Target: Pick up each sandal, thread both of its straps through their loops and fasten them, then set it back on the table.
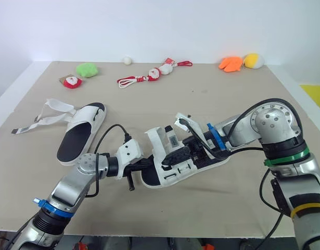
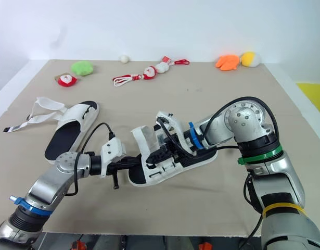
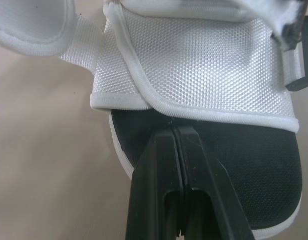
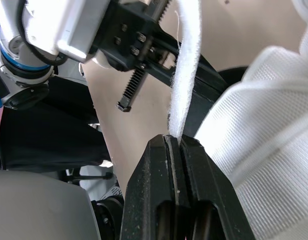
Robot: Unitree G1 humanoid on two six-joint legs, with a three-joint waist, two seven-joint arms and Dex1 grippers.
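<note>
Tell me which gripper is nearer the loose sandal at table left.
Left. The left gripper sits at the toe of the middle sandal, toward the loose sandal; the right gripper pinches a strap farther right.

I see a tan worktop (image 1: 217, 99) with a white border along its sides, set against a plain white wall (image 1: 149, 26). Past its right edge a patch of yellow floor (image 1: 317, 96) shows. The light is bright and even, shadows soft.
</note>
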